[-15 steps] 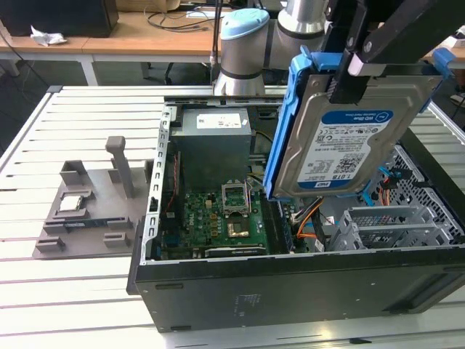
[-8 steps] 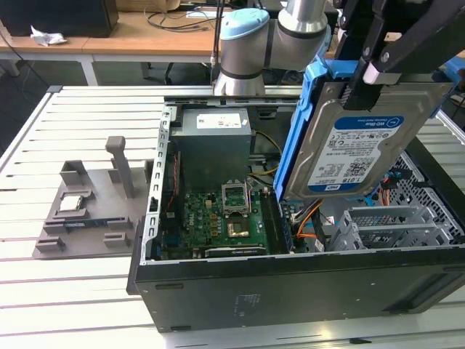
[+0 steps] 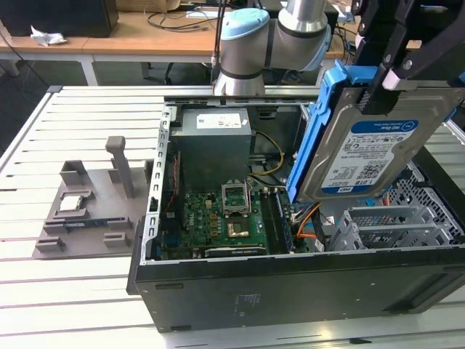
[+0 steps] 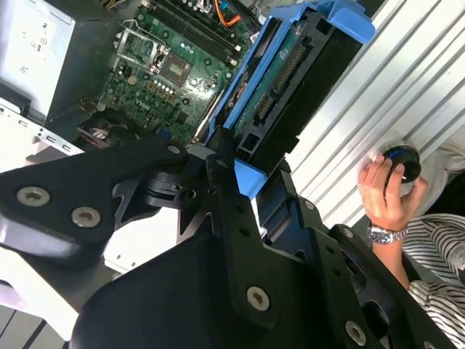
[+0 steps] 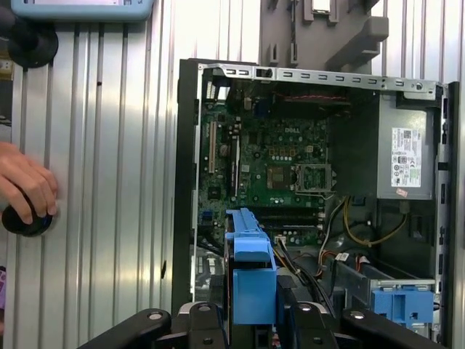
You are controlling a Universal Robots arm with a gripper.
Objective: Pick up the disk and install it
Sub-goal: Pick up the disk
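Blue-framed disk (image 3: 367, 153) hung in your hand (image 3: 389, 78), which was clamped on its upper edge. You had it tilted, label toward the exterior camera. It sat above the open computer case (image 3: 290, 287), over the silver drive cage (image 3: 396, 225) at the exterior view's right.

In the first wrist view, the black jaws pressed on either side of the blue caddy bracket (image 5: 251, 273). Green motherboard (image 3: 218, 218) lay exposed below, with the grey power supply (image 3: 214, 134) behind it.

Grey fixture tray (image 3: 87, 211) stood on the slatted metal bench (image 3: 65, 298) beside the case and carried a small square chip (image 3: 70, 203). A person's fingers (image 4: 374, 182) rested on a black round knob (image 4: 402, 161) on the bench.
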